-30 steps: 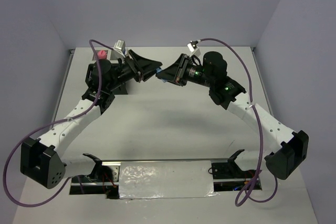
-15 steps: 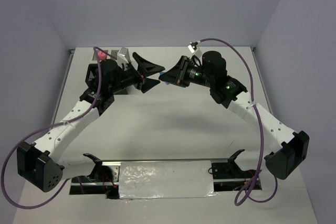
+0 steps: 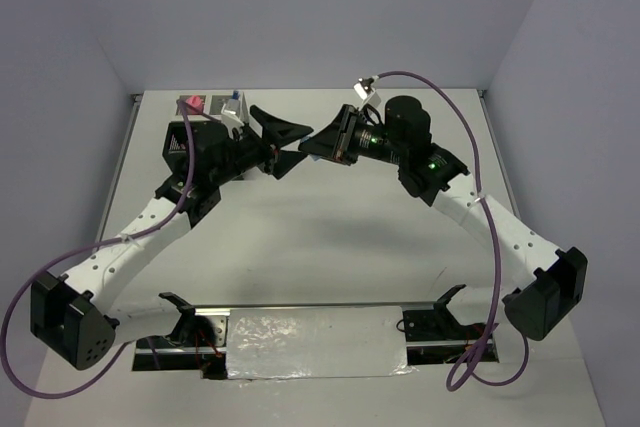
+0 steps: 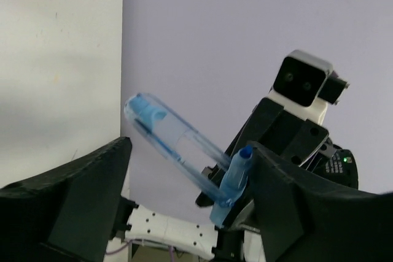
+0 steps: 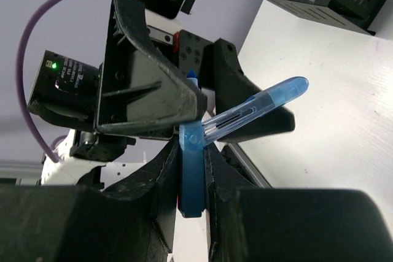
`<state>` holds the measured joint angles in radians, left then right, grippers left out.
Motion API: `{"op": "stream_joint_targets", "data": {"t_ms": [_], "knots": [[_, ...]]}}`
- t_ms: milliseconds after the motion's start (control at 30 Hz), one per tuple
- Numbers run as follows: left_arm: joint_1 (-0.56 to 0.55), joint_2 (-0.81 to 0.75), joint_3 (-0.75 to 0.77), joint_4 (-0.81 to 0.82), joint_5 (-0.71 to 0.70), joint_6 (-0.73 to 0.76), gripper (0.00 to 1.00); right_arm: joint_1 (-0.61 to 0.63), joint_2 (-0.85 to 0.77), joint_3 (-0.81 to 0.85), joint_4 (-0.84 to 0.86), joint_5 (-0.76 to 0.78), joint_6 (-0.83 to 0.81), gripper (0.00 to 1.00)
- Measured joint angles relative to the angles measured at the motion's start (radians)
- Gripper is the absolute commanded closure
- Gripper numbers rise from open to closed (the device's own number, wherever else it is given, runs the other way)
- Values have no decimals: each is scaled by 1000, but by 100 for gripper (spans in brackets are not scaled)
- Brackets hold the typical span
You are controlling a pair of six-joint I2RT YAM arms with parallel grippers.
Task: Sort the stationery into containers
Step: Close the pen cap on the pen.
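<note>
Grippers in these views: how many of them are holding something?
1. The right gripper is shut on a translucent blue pen. The left gripper, facing it, is open and holds nothing.

Walls: plain pale lavender [image 3: 300,7], at the back and on both sides.
Surface: matte off-white [image 3: 330,237], carrying soft grey shadows.
Near edge: metal rail [image 3: 330,306], with a crinkled silver foil patch [image 3: 315,344] just below it.
Light: even, diffuse.
</note>
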<state>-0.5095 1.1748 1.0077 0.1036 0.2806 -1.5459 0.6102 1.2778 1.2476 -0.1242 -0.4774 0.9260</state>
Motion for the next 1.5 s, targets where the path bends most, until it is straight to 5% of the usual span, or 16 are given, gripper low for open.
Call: {"op": "stream_joint_targets", "data": {"t_ms": [600,833,933,1500], "knots": [[23,22,69,76,-75,107,58,10,-73,-31,-70,5,-27,100],[25,22,80,79,-72,139,81,10,-79,-31,-83,14,-37,100],[26,22,79,84,-66,150,100,10,-79,-31,-82,14,-37,100],[35,-17,28,108,-93,150,100,12,-36,-21,-29,-18,-41,100]]}}
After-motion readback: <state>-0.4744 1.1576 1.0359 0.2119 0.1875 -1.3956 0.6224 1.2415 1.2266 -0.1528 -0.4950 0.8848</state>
